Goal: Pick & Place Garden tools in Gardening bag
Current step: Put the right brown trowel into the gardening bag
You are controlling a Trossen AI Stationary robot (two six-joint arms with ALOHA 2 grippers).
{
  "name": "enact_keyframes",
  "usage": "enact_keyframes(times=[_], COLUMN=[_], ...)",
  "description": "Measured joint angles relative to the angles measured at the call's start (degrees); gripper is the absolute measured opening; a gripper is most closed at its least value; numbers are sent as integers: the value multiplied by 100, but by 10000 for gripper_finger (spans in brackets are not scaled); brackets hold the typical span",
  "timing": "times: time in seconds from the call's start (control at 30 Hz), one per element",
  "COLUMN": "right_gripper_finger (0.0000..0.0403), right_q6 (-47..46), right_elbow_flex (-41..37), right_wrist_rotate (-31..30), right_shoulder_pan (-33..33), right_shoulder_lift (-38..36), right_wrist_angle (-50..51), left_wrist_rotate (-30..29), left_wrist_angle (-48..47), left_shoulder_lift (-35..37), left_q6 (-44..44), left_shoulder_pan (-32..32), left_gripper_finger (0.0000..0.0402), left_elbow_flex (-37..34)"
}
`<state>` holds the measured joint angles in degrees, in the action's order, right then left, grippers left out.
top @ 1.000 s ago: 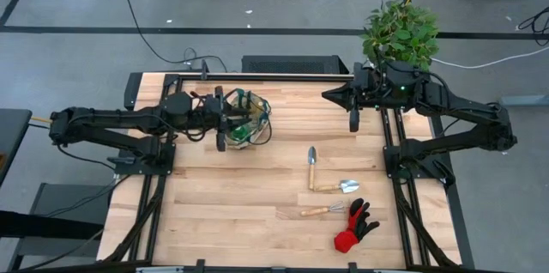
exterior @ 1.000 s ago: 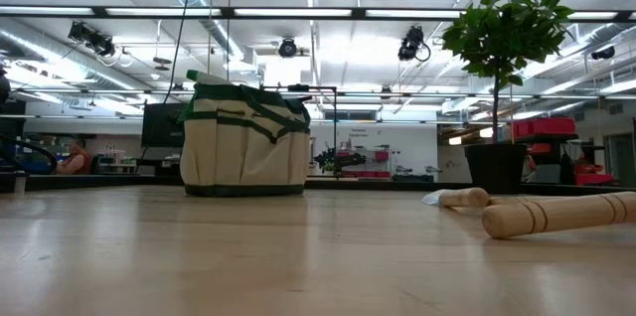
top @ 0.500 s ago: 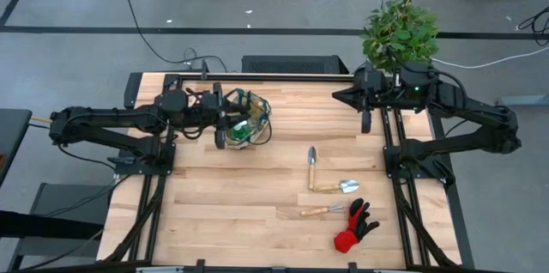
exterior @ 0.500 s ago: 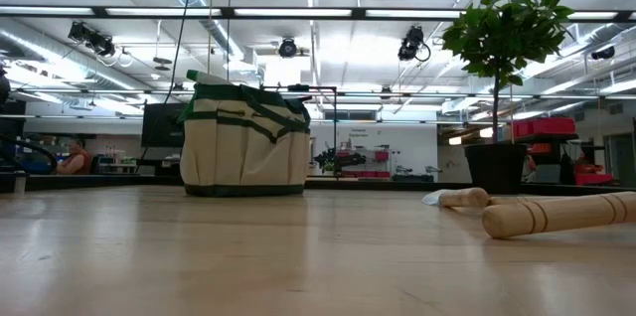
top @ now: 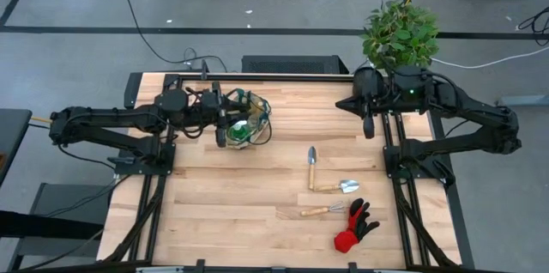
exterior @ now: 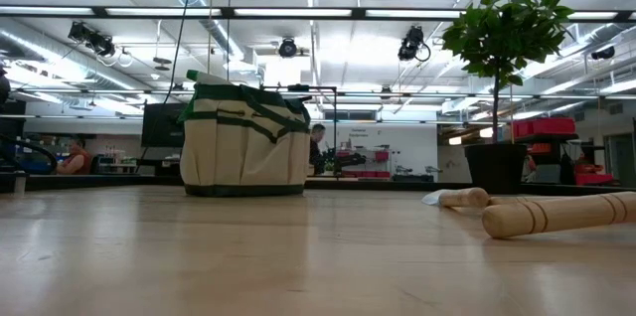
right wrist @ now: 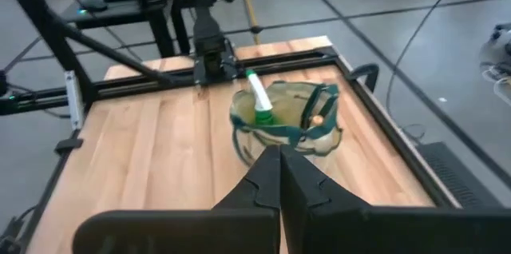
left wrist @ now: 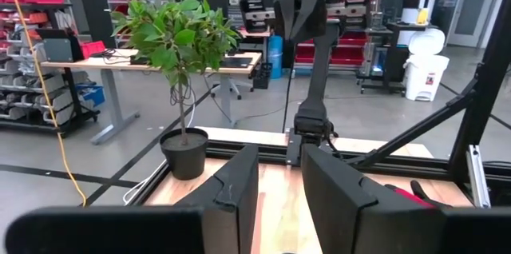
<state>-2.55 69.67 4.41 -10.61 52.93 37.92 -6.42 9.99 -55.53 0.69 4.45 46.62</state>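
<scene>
The tan gardening bag stands on its base on the table's far left part, also seen in the low view. A green spray bottle sticks out of its top. My left gripper hovers level just above the bag's left rim, open with nothing between its fingers. My right gripper is shut and empty, up in the air at the far right, tipped slightly down toward the bag. Three wooden-handled metal tools and a red-and-black glove lie flat at the near right.
A leafy potted plant stands just beyond the far right corner, behind my right arm; its dark pot shows in the low view. Wooden handles lie close to the low camera. Bare wood stretches between the bag and the tools.
My right gripper has drawn back toward the table's right edge and tipped a little further down, staying shut. My left gripper has risen slightly above the bag, as the low view shows. The bag and the tools on the table have kept still.
</scene>
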Motion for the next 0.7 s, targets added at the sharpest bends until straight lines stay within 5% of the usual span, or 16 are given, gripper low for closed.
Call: enact_keyframes(times=[0.37,0.7], right_gripper_finger=[0,0], right_q6=[-21,-167], right_elbow_flex=[2,2], right_wrist_rotate=[419,407], right_shoulder_pan=[24,672], right_shoulder_lift=[104,331], right_wrist_angle=[675,896], left_wrist_rotate=[0,-146], left_wrist_angle=[-132,-196], left_shoulder_lift=[0,0], left_q6=[2,4], left_shoulder_pan=[0,0], left_gripper_finger=[103,103], left_elbow_flex=[1,3])
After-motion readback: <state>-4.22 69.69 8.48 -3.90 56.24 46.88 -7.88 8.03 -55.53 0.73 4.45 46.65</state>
